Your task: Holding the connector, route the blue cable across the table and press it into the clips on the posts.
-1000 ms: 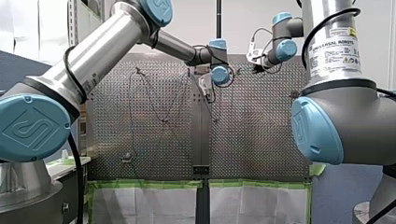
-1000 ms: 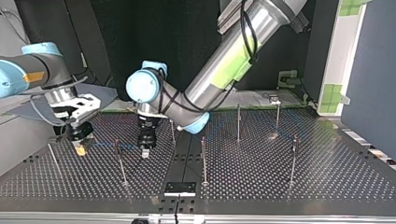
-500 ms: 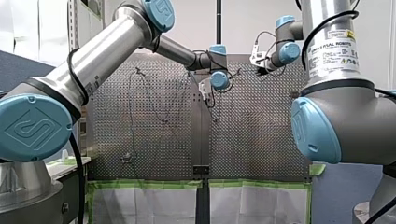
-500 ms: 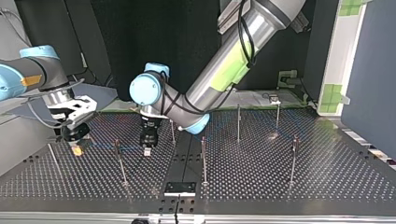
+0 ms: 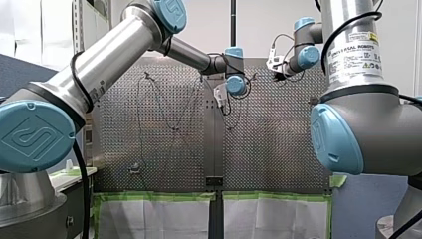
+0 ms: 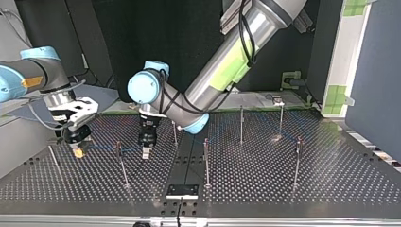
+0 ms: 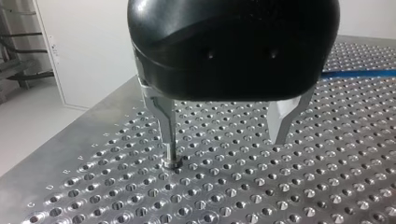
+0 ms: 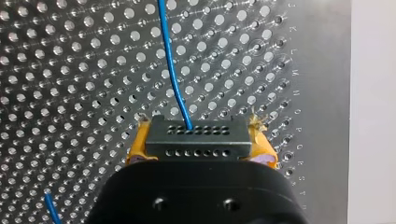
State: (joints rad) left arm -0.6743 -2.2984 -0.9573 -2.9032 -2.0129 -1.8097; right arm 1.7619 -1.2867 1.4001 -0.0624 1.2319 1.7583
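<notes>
A dark grey connector (image 8: 195, 140) sits between the yellow pads of my right gripper (image 8: 196, 140), which is shut on it. The blue cable (image 8: 172, 70) leaves the connector's face and runs ahead over the perforated plate. In the top view my right gripper (image 6: 78, 150) hangs low at the left, and the cable (image 6: 101, 146) runs from it past a thin post (image 6: 121, 163) towards my left gripper (image 6: 145, 152). My left gripper (image 7: 226, 147) is open, its metal fingers (image 7: 282, 126) just above the plate with nothing between them. The cable (image 7: 359, 73) lies off to its side.
More thin posts stand on the plate (image 6: 283, 189): one near the middle (image 6: 206, 161), others further back (image 6: 241, 124) and at the right (image 6: 297, 161). A small black block (image 6: 182, 190) sits at the near edge. Green-taped panels (image 6: 338, 94) border the right side.
My left gripper has opened and now holds nothing. My right gripper, still on the connector, shifted slightly towards the top view's left, then stayed put.
</notes>
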